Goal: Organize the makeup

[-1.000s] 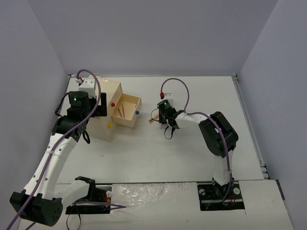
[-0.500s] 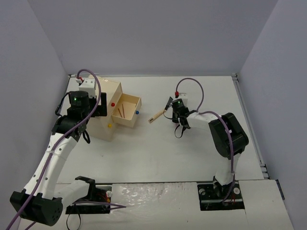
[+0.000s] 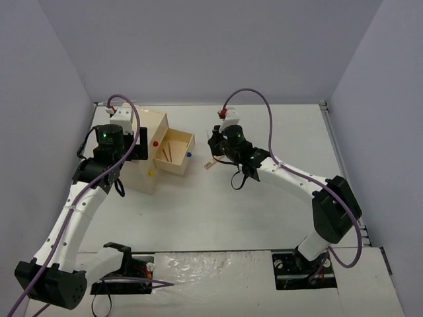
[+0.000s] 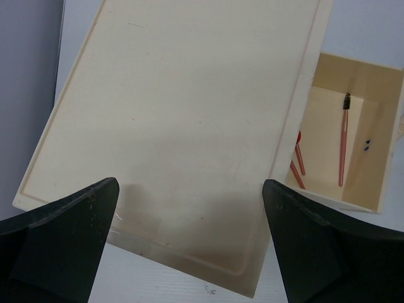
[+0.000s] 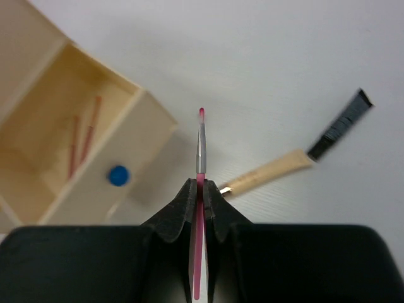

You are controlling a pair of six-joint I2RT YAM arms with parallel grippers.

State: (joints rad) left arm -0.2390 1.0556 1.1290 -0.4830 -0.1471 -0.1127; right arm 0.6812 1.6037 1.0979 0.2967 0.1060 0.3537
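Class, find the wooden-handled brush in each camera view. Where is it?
Top external: the brush, only its handle end, beside the right gripper, right of the open drawer.
Left wrist: not in it.
Right wrist: brush lying diagonally right of centre, past the pink pencil in the jaws.
Shared landmark: the open drawer, in all three.

The pencil point(image 5: 199, 183) is pink with a silver band (its tip red); the brush point(image 5: 271, 169) has a pale wooden handle; the box point(image 4: 177, 126) is plain beige, its drawer knob point(image 5: 118, 175) blue.
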